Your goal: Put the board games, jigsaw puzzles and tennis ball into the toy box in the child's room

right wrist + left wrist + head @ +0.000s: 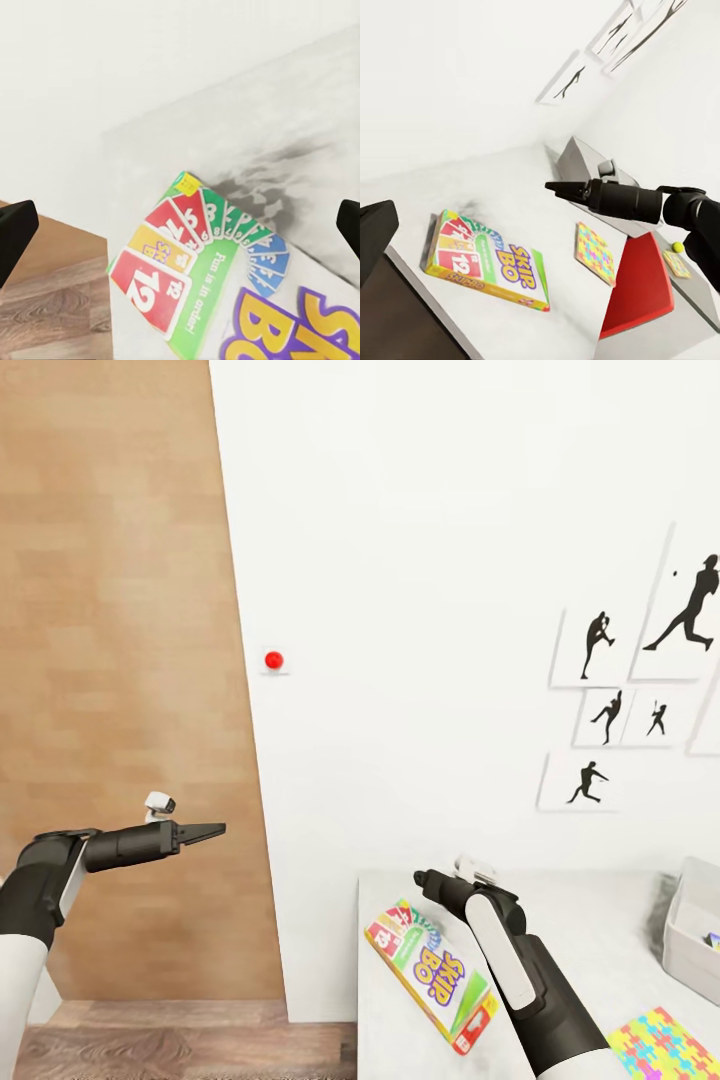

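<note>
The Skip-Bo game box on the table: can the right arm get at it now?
Probably yes. The right gripper hangs open just above the Skip-Bo game box, which lies flat on the table, and nothing covers it.

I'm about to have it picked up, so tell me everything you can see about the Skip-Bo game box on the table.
The game box is a flat rectangular box, cardboard by the look, with a white-green cover, purple and yellow "Skip-Bo" lettering and a fan of coloured number cards at one end. It lies flat, cover up, near the corner of the light grey table, turned askew to its edges. The right gripper hovers over it, not touching. Nothing rests on it.
</note>
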Tool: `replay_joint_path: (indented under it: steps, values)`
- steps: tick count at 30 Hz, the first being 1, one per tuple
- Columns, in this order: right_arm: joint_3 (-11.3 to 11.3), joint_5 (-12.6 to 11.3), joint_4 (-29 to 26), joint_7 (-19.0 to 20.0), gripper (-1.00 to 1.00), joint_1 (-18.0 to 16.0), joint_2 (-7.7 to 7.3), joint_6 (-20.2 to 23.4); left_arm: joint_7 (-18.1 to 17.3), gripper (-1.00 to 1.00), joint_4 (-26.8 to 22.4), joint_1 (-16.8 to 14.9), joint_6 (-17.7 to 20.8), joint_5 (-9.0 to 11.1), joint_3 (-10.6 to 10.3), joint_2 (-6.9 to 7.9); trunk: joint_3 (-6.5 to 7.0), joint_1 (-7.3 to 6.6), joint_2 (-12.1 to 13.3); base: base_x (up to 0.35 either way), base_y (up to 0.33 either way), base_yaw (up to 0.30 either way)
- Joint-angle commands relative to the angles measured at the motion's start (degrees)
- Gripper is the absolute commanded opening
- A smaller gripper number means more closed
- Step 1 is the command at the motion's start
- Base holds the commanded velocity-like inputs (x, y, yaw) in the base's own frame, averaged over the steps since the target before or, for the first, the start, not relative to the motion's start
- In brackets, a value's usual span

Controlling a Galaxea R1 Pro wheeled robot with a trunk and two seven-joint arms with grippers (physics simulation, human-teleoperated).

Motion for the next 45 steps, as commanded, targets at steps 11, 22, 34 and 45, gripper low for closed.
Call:
replay_joint_path:
  steps: [11, 22, 34, 45]
  values:
    - [0.06, -0.58, 0.01, -0.55, 1.00, -0.06, -0.01, 0.05, -0.34, 1.00, -0.01, -0.05, 0.60, -0.13, 0.03, -0.15, -1.14, 0.02, -0.09, 0.000, 0.000, 0.000]
    - [-0.02, -0.60, 0.09, -0.59, 1.00, -0.06, -0.03, 0.03, -0.26, 1.00, -0.01, -0.05, 0.60, -0.19, 0.03, -0.23, -2.18, 0.02, -0.09, 0.000, 0.000, 0.000]
    - [-0.19, -0.76, 0.71, -0.61, 1.00, -0.06, -0.75, 0.03, -0.19, 1.00, 0.13, -0.05, 0.60, -0.23, -0.03, -0.55, -3.31, 0.02, -0.09, 0.000, 0.000, 0.000]
    - [-0.33, -0.77, 1.83, -0.68, 1.00, -0.12, -1.55, -0.13, -0.09, 1.00, 0.16, -0.05, 0.60, -0.25, -0.07, -0.62, -4.35, 0.02, -0.09, 0.000, 0.000, 0.000]
